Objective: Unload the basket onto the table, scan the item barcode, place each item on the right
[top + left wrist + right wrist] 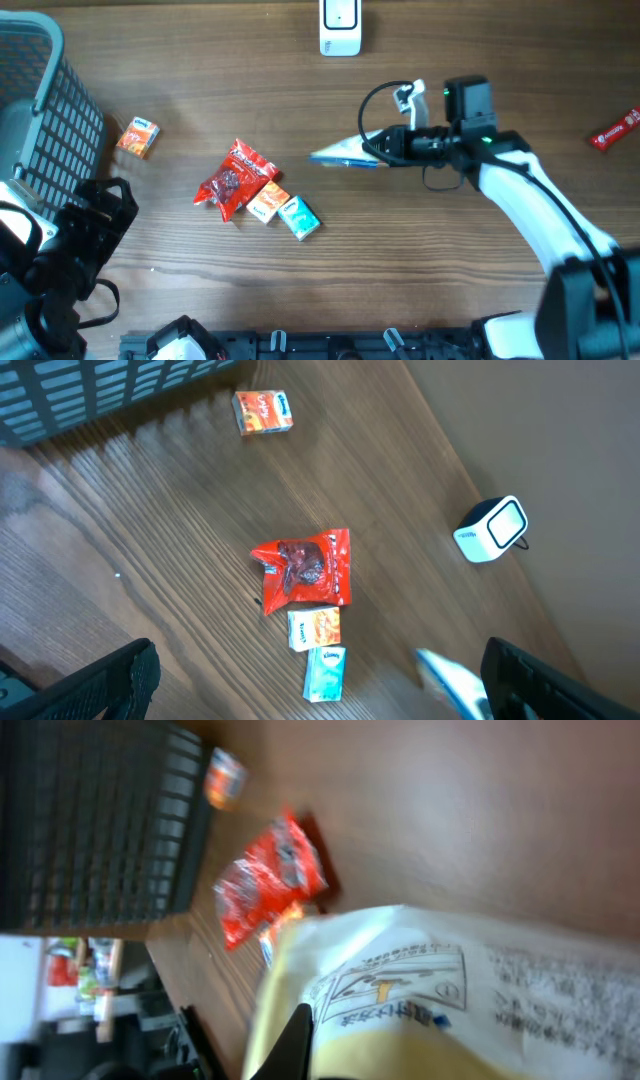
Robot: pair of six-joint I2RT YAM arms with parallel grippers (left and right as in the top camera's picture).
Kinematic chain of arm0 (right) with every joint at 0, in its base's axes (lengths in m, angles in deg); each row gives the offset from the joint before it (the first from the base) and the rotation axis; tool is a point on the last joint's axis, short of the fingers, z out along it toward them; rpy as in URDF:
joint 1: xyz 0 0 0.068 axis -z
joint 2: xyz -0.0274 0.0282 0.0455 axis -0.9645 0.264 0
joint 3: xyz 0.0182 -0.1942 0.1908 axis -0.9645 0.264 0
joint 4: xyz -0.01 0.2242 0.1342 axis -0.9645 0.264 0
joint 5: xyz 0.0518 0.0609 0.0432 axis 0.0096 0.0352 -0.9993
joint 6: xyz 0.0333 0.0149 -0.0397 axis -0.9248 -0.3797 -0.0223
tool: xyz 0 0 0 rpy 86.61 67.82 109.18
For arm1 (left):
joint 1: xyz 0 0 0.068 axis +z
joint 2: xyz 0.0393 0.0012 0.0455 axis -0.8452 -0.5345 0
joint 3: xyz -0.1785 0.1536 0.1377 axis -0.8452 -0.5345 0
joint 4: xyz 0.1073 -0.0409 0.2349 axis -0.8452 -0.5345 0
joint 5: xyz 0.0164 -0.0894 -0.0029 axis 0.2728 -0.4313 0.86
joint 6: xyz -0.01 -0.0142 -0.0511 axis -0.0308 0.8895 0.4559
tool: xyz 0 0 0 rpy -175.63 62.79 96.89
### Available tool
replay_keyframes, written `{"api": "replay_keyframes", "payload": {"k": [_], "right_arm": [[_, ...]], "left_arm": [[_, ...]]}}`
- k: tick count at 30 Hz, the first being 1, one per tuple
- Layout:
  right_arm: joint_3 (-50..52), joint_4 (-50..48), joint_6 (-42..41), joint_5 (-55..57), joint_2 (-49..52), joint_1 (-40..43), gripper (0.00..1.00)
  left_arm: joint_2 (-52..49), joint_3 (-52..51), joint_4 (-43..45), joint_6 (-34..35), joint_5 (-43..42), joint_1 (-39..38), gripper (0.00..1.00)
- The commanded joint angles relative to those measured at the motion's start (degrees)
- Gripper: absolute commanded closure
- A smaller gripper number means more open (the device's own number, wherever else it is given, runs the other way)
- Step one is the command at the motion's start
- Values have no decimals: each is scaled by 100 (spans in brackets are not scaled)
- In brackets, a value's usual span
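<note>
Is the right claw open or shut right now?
Shut: the right claw pinches the packet, which fills much of its wrist view.

Far left of the red snack bag point(235, 178), the grey basket point(45, 90) is running off the picture's edge. Far right of it, a red wrapper point(617, 129) is getting cut off too. The small print on the white packet point(480, 1000) is looking too blurry to read.

The table point(200, 60) is matt grained wood; the printed pouch point(450, 990) looks smooth.
</note>
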Motion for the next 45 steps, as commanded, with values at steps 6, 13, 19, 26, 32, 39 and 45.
{"api": "replay_keyframes", "payload": {"k": [6,13,19,26,32,39,45], "right_arm": [[92,579,-498,258,925,-37,96],[68,1443,-254,833,776,-164,71],[-90,2225,-262,2061,367,-162,0],[11,2267,-1788,2702,205,-140,0],[343,1786,-2455,2551,192,50,0],[844,881,-2677,1899,192,367,0],[846,833,-1952,898,168,1384,0]], "left_arm": [[0,33,15,52,35,39,0],[0,33,15,52,35,39,0],[0,33,15,52,35,39,0],[0,33,15,52,35,39,0],[0,33,15,52,35,39,0],[0,33,15,52,35,39,0],[0,33,15,52,35,39,0]]}}
